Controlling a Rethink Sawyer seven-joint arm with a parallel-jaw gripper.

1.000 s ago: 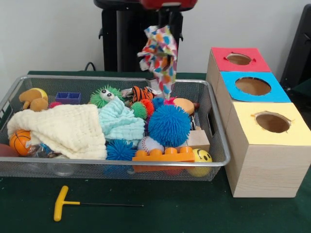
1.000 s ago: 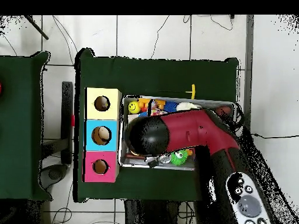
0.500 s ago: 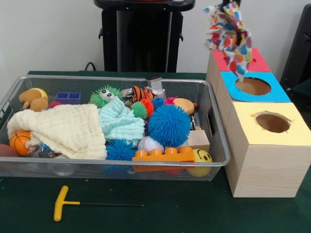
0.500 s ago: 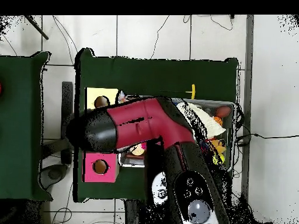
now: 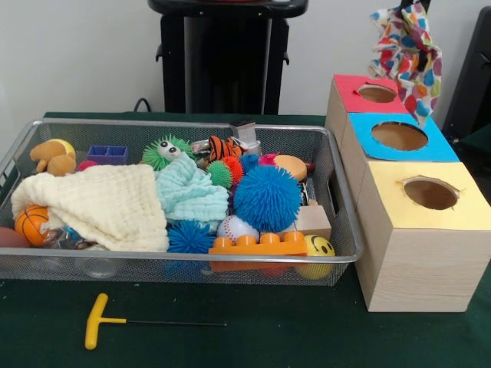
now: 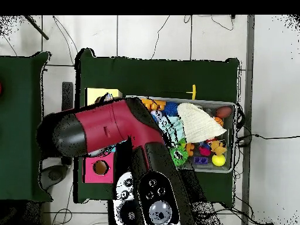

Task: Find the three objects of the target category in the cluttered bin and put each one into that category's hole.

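The white polka-dot cloth (image 5: 408, 52) hangs in the air at the top right, above the right side of the red and blue boxes. Only the dark tip of my gripper (image 5: 420, 5) shows at the top edge, shut on the cloth's upper end. The round hole (image 5: 431, 194) in the yellow-topped box lies lower and nearer the camera than the cloth. The wire mesh bin (image 5: 184, 123) holds a cream cloth (image 5: 107, 203) and a pale teal cloth (image 5: 188, 192) among toys. No rope ring shows. In the overhead view my red arm (image 6: 108, 126) covers most of the boxes.
The blue-topped hole (image 5: 399, 136) and the red-topped hole (image 5: 377, 93) sit behind the yellow box. A big blue spiky ball (image 5: 267, 198) lies in the bin's right part. A yellow T-handled tool (image 5: 100, 318) lies on the green table in front of the bin.
The polka-dot cloth has been carried from above the bin's back edge to the right, past the red box, and now hangs over the boxes' right side. The arm swung over the boxes.
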